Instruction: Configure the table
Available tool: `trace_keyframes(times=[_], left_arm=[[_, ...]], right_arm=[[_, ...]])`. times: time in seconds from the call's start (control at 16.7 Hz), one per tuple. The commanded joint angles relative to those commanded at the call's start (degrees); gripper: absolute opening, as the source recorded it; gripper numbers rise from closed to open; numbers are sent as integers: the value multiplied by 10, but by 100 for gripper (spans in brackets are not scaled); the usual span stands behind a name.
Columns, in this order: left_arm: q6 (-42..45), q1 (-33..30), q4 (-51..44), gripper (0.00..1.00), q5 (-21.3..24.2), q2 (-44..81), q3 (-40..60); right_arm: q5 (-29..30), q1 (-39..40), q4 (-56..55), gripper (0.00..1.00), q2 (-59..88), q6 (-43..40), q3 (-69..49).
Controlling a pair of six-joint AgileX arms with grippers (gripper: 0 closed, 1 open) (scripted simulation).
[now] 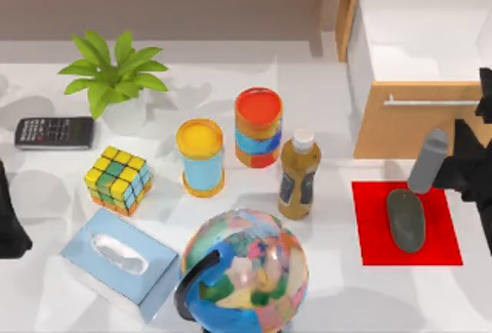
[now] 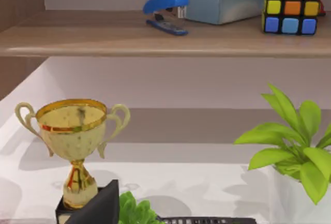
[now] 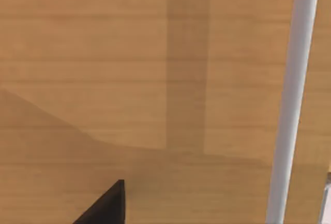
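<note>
The white table (image 1: 338, 302) carries many small items. On its right lies a red mat (image 1: 442, 244) with a grey mouse (image 1: 406, 220) on it. My right arm (image 1: 470, 156) hangs at the right edge, in front of the open wooden drawer (image 1: 400, 129) with its metal handle (image 1: 427, 102). A grey cylinder (image 1: 428, 160) slants beside that arm, above the mat's far edge; I cannot tell whether it is held. The right wrist view looks closely at the drawer front (image 3: 129, 79) and handle bar (image 3: 292, 100). My left arm (image 1: 9, 229) is parked at the left edge.
From left to right stand a calculator (image 1: 54, 132), a potted plant (image 1: 115, 79), a colour cube (image 1: 118, 179), a tissue box (image 1: 119, 262), a globe (image 1: 246, 271), two cans (image 1: 200, 156) (image 1: 258, 127) and a bottle (image 1: 299, 173). A gold trophy (image 2: 77, 136) and a shelf (image 2: 165, 35) are in the left wrist view.
</note>
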State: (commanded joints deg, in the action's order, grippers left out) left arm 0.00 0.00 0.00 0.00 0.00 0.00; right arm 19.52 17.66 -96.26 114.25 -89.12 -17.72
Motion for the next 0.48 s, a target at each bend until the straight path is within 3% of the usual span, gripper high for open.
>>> trace_keyframes(times=[0.48], left_arm=[[0, 0, 0, 100, 0, 0, 0]], right_arm=[[0, 0, 0, 25, 0, 0, 0]])
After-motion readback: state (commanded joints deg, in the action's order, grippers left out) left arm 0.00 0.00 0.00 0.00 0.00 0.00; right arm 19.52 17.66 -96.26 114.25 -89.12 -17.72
